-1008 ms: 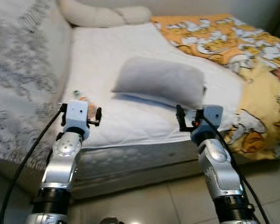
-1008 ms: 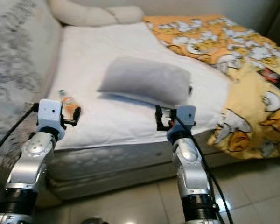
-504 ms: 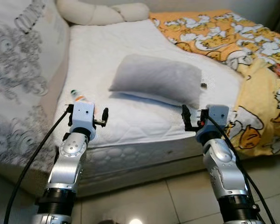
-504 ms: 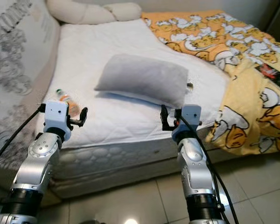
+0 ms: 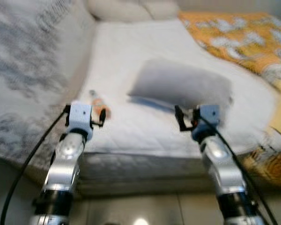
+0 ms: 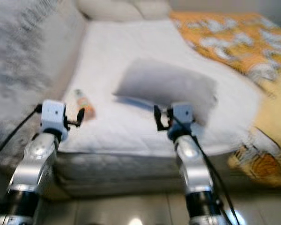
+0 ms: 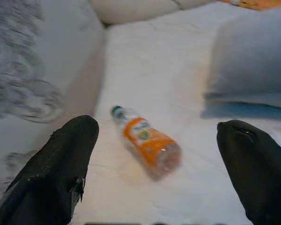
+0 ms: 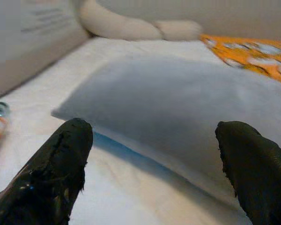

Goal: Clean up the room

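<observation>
**Both tools open and empty at the bed's edge**

The left tool [image 7: 154, 187] and the right tool [image 8: 154, 183] are both held up in front of the bed, each with its two black fingers spread wide and nothing between them. The head views are blurred.

The bed [image 5: 131, 56] takes up most of the scene, covered in a white quilted sheet, with the near edge of the mattress just beyond the two silver arms. Along the robot's left side runs a pale upholstered panel [image 5: 33, 61] with a grey swirling pattern. An orange and yellow printed blanket [image 5: 243, 42] covers the right side of the bed and hangs over its near right corner. At the far end of the bed lies a long cream bolster [image 5: 126, 9], running along the far edge.

A grey pillow [image 5: 180, 86] lies on the sheet near the middle of the bed, slightly askew. The right tool is raised just in front of the pillow's near edge, apart from it; the right wrist view looks straight at the pillow between the two fingers [image 8: 56, 168].

A small plastic bottle [image 7: 147, 147] with an orange label and a dark green cap lies on its side on the sheet, near the patterned panel and well to the left of the pillow. The left tool points towards it and is not touching it; in the left wrist view the bottle lies between the two fingers [image 7: 56, 173], further along the sheet.
</observation>
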Tool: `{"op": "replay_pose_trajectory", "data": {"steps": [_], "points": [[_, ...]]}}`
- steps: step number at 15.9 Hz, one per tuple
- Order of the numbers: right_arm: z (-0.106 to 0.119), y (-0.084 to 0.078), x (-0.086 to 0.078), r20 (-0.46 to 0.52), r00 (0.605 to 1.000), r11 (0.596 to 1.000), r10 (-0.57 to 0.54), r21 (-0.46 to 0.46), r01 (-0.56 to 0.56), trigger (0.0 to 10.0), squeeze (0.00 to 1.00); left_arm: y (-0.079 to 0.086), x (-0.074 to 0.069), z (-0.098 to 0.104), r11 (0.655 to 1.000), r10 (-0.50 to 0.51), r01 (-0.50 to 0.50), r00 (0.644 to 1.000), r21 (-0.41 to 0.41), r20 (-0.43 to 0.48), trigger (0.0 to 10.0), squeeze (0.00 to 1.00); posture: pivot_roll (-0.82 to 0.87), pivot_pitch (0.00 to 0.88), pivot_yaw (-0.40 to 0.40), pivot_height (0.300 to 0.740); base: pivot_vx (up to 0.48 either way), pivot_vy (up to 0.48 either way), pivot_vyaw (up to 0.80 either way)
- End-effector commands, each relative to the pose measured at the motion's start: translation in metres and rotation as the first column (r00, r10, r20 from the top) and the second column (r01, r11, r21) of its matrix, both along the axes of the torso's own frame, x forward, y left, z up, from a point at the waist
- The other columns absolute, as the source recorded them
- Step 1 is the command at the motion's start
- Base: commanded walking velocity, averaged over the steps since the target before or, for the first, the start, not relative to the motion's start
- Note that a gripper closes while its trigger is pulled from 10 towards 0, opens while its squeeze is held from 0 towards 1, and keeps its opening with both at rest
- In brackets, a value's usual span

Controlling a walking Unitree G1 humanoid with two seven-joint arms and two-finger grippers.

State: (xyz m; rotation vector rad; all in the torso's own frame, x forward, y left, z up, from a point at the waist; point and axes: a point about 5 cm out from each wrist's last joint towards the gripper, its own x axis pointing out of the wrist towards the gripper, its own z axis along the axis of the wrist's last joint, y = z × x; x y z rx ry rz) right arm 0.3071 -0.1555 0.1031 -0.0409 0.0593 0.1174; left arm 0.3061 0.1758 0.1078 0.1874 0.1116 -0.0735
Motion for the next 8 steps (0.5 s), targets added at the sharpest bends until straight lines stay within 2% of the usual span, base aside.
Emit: {"op": "replay_pose_trajectory", "data": {"steps": [1,5,8], "points": [[-0.007,-0.001,0.000,-0.044,0.999,1.000,0.006,-0.002,-0.006,10.0,0.64,-0.003,-0.001,0.000,1.000,-0.027,0.027,1.000,0.009,-0.004,10.0,0.92,0.05,0.000,0.001,0.740,0.304,0.000,0.80],[-0.016,0.005,-0.002,-0.119,0.984,0.991,0.130,-0.008,-0.132,10.0,0.64,-0.012,-0.008,-0.003,0.990,-0.138,0.138,0.990,0.019,-0.032,10.0,0.91,0.05,0.000,-0.002,0.740,0.277,0.000,0.80],[-0.019,0.010,-0.003,-0.151,0.966,0.978,0.208,0.011,-0.209,10.0,0.64,-0.023,-0.016,-0.008,0.967,-0.253,0.255,0.965,0.014,-0.067,10.0,0.91,0.05,0.000,-0.001,0.740,0.249,0.000,0.80]]}}
